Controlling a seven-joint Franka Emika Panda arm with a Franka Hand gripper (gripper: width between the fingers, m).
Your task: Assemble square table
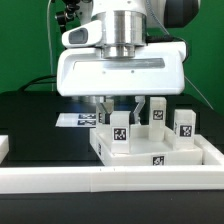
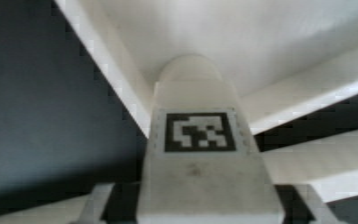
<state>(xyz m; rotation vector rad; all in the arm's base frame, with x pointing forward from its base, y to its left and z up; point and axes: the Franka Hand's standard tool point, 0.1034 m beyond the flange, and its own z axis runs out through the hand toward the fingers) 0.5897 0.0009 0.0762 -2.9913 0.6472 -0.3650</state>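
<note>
The gripper (image 1: 116, 103) hangs over the square table top (image 1: 160, 150), which lies flat on the dark table (image 1: 25, 110) against the long white border rail (image 1: 110, 182) in the exterior view, with several tagged legs standing on or just beside it. In the wrist view the jaws sit narrowed on either side of one leg (image 2: 201, 140), its tag facing the camera – they look closed on it, holding it near its upper end. The leg reads as a stiff, light block of white plastic, smooth and probably a little slippery, so a grip across its flat opposite faces, square and clear of the tag, should hold best. The slab looks rigid too – unlikely to flex under a leg pressed into it
</note>
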